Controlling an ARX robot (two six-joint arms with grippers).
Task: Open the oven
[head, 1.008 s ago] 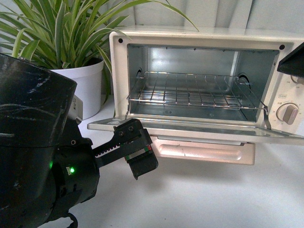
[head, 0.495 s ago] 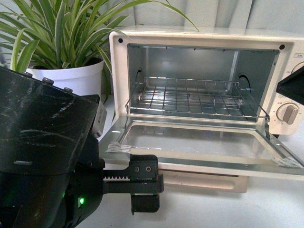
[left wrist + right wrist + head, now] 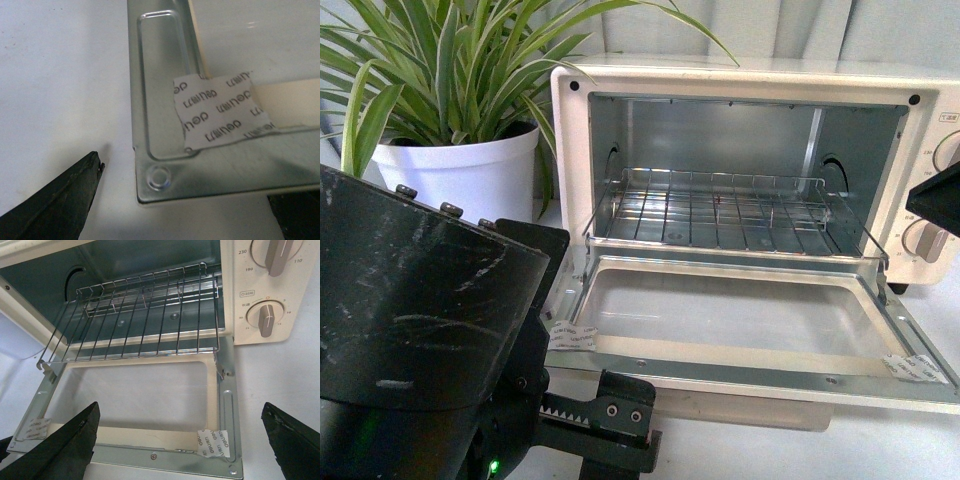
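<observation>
The cream-white oven [image 3: 570, 150] stands at the back with its glass door [image 3: 740, 372] swung down, showing the wire rack [image 3: 720, 210] and shiny interior. My left gripper [image 3: 610, 430] is open, low at the door's front left corner. In the left wrist view that taped metal corner [image 3: 160, 177] lies between my gripper's [image 3: 185, 217] spread fingertips [image 3: 60, 202], not gripped. My right gripper [image 3: 940, 200] is open at the right edge, in front of the knobs [image 3: 928, 240]. The right wrist view shows the door [image 3: 150, 452], the rack [image 3: 140, 310] and both knobs [image 3: 267, 317].
A spider plant [image 3: 440, 80] in a white pot [image 3: 460, 170] stands left of the oven. My bulky left arm [image 3: 410, 330] fills the lower left. The white tabletop [image 3: 800, 450] runs under and in front of the door.
The door has swung down from about level to low, tilted below level. My left gripper has moved down and toward the camera with its front edge. My right gripper shifted lower at the right edge.
</observation>
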